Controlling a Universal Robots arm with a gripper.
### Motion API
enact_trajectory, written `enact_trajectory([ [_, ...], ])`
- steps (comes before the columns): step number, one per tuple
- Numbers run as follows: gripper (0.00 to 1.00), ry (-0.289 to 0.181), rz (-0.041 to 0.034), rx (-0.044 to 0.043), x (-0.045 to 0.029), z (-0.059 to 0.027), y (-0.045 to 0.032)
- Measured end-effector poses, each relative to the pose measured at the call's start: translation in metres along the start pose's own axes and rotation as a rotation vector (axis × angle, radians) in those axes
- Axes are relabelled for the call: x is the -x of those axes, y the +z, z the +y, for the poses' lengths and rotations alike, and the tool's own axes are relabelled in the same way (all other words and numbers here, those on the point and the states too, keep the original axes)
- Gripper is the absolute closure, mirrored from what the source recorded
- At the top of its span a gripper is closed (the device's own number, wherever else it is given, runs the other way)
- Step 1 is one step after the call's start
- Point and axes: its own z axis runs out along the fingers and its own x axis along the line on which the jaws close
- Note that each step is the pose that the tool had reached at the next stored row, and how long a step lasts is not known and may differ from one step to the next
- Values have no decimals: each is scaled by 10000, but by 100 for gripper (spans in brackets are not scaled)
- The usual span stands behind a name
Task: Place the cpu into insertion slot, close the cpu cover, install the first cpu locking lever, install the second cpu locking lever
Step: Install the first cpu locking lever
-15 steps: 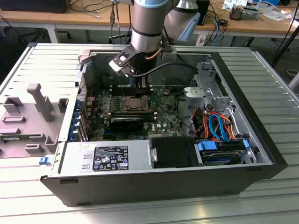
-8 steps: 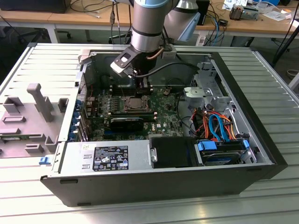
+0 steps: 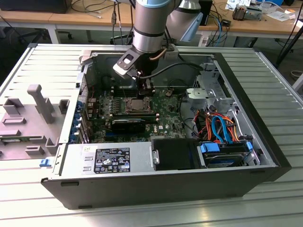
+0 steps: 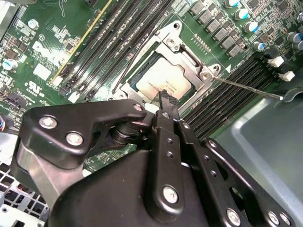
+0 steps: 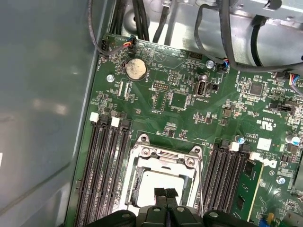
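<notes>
Second wrist view | closed hand (image 4: 166, 98) above cpu (image 4: 163, 78), seated in insertion slot (image 4: 177, 47)

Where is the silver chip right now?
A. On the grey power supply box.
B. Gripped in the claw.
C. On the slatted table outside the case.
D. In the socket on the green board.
D: both wrist views show the chip seated in the socket, just past the shut claw.

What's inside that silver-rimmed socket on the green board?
The cpu, its grey top showing through the cover's window. The gripper hides one edge; whatever lies under the cpu is covered.
</notes>
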Motion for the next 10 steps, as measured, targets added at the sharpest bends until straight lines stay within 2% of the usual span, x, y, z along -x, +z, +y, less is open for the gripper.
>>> enact_trajectory([
  [10,89,-745,-55,12,0,0,0],
])
